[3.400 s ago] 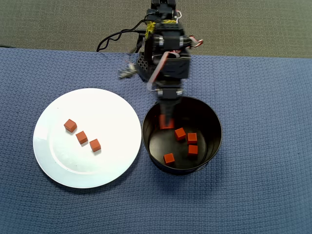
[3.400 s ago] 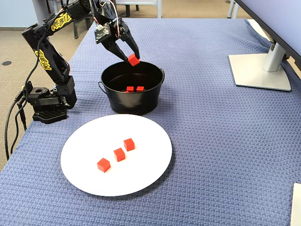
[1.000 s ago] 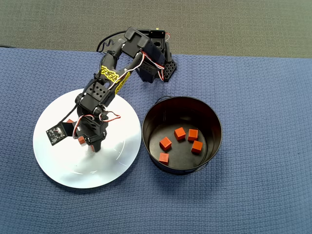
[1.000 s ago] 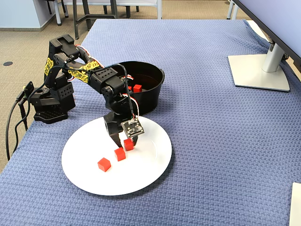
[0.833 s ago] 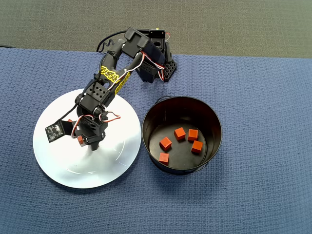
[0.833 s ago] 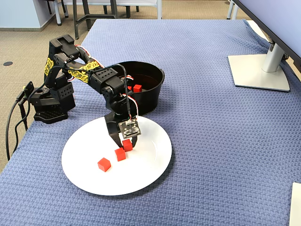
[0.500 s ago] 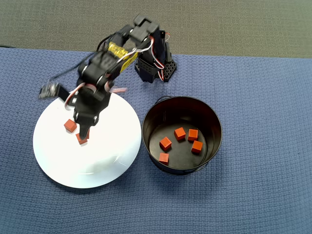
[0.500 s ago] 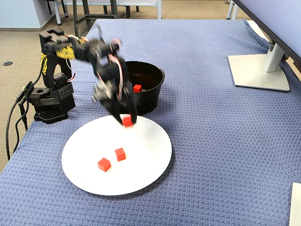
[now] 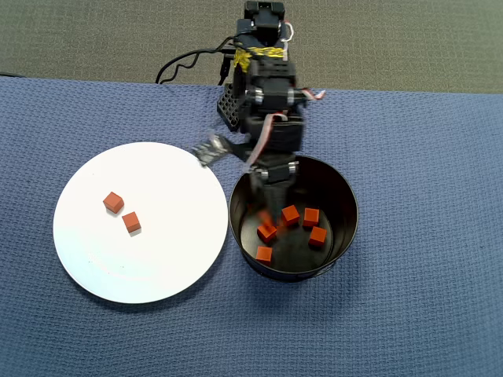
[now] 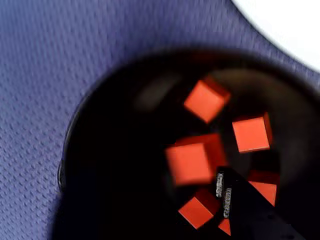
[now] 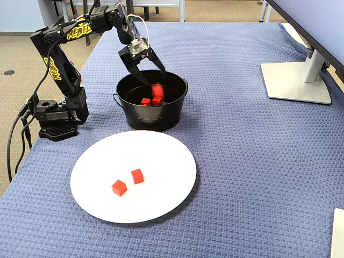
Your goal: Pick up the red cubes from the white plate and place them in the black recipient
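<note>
- Claw [image 11: 152, 78] over the pot [image 9: 346, 236], fingers spread, gripping nothing.
- One cube [image 11: 156, 89] blurred just under the fingers, seemingly dropping in.
- Five cubes [image 9: 312, 217] on the pot floor in the overhead view.
- Two cubes [image 9: 131, 222] left on the plate [image 9: 173, 267], well apart from the pot; most of the job done.

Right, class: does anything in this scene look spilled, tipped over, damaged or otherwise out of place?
Nothing stands out. The black pot stands upright, two red cubes sit on the white plate, the others lie inside the pot, and none is on the blue cloth. The claw hangs open above the pot.
</note>
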Controlling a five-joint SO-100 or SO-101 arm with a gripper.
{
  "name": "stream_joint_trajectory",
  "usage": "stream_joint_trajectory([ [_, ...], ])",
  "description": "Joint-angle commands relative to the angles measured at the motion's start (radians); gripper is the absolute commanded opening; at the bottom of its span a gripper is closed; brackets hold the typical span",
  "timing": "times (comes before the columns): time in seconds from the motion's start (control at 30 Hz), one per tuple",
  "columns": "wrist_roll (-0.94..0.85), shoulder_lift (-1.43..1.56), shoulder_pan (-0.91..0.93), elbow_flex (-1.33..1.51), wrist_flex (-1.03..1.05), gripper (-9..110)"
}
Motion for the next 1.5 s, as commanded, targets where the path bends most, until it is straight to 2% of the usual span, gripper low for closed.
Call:
stream_joint_trajectory([
  [0.0,0.041,0.014,0.112,-0.061,-0.043,40],
  [0.3,0.118,-0.36,0.66,-0.434,0.017,30],
  [0.43,0.152,-0.512,0.798,-0.469,-0.006,30],
  [0.6,0.328,-0.68,0.891,-0.578,0.026,28],
  [0.77,0.528,-0.767,0.913,-0.607,0.04,26],
  [1.07,0.738,-0.838,0.844,-0.67,0.11,27],
  [1.47,0.77,-0.836,0.719,-0.611,0.137,26],
])
